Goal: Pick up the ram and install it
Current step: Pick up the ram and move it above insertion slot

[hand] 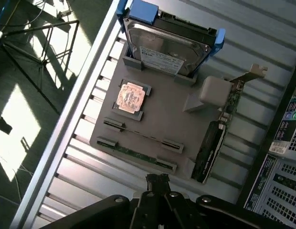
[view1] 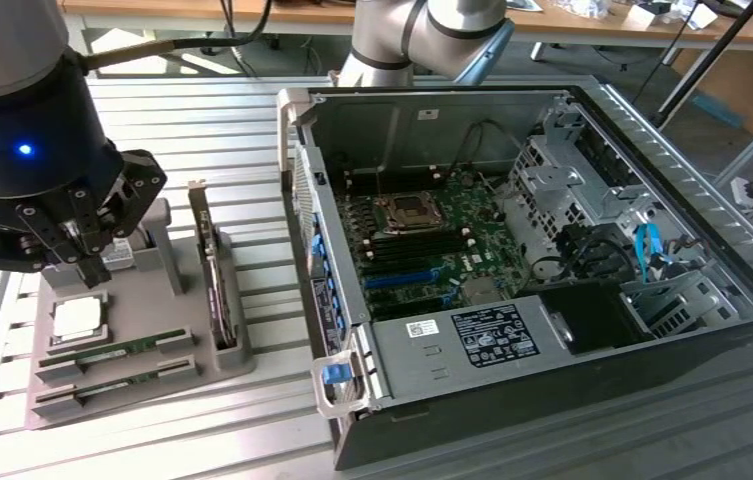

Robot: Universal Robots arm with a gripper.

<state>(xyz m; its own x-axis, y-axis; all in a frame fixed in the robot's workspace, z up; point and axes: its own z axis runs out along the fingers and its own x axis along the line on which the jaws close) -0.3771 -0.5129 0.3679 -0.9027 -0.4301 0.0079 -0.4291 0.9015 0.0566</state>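
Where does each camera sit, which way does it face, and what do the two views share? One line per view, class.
Exterior view: off the arm, high up, looking down on the table, grey tray and open computer case; the arm and end effector show.
Wrist view: on the wrist, looking down past the shut end effector at the grey tray.
Shared: the grey tray, its ram sticks, processor and the end effector.

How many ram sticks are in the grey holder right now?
2. One ram stick stands on edge beside the processor chip; the other ram stick sits parallel, nearest the holder's edge. The ram slots inside the computer case look empty.
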